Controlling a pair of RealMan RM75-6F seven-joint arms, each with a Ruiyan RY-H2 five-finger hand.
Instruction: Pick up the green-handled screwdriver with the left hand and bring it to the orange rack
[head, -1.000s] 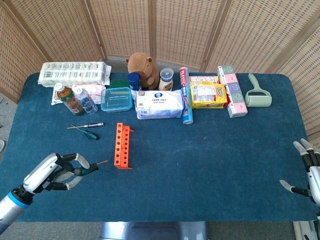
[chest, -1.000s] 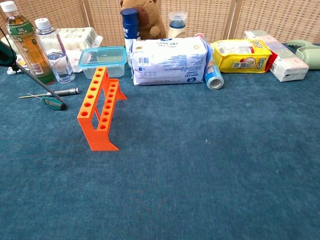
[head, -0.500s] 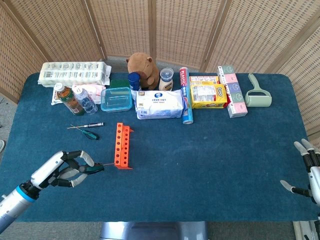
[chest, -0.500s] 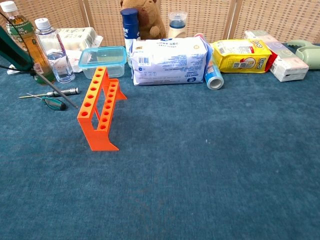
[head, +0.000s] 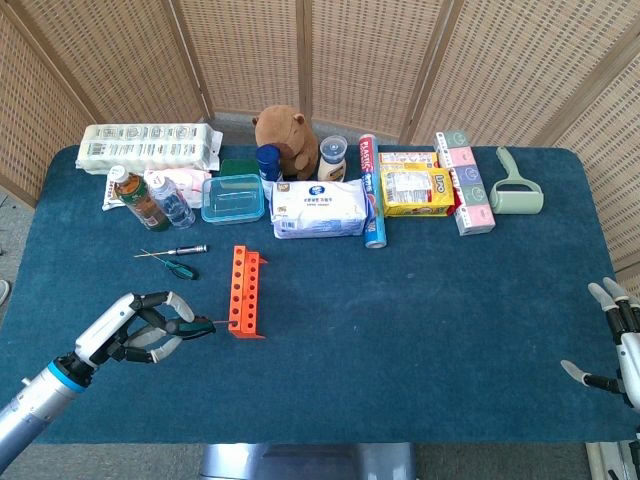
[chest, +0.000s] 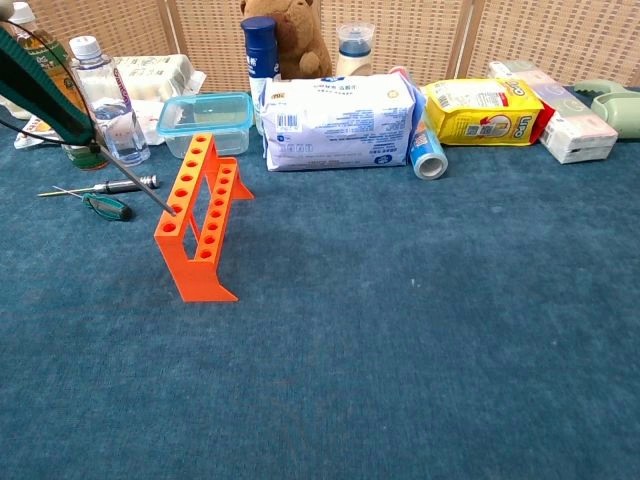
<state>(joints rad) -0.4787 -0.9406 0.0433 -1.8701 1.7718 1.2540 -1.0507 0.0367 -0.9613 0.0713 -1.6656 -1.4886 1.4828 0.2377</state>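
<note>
My left robot hand (head: 140, 328) is wrapped around the green-handled screwdriver (head: 188, 326), fingers curled on the handle, well above the near left part of the counter (head: 420, 310). The thin shaft points right and its tip reaches the near end of the orange rack (head: 244, 291); in the chest view the shaft (chest: 135, 180) slants down to the rack's top row of holes (chest: 190, 180), though I cannot tell whether the tip is inside one. The rack stands upright on the blue cloth, its long side running near to far.

Just beyond the rack to the left, two more screwdrivers lie flat on the counter: a green-handled one (head: 181, 269) and a slim metal one (head: 186, 249). Farther back on the left stand a tea bottle (head: 137, 197) and a water bottle (head: 174, 206), with a clear box with a blue lid (head: 233, 198) beside them and a plastic-wrapped pack (head: 148, 146) behind. Along the far row to the right come a brown plush toy (head: 285, 138), a pack of wet wipes (head: 319, 209), a yellow bag (head: 417, 190) and a lint roller (head: 516, 187).

My right robot hand (head: 618, 340) hangs at the near right edge of the counter, fingers spread, holding nothing.
</note>
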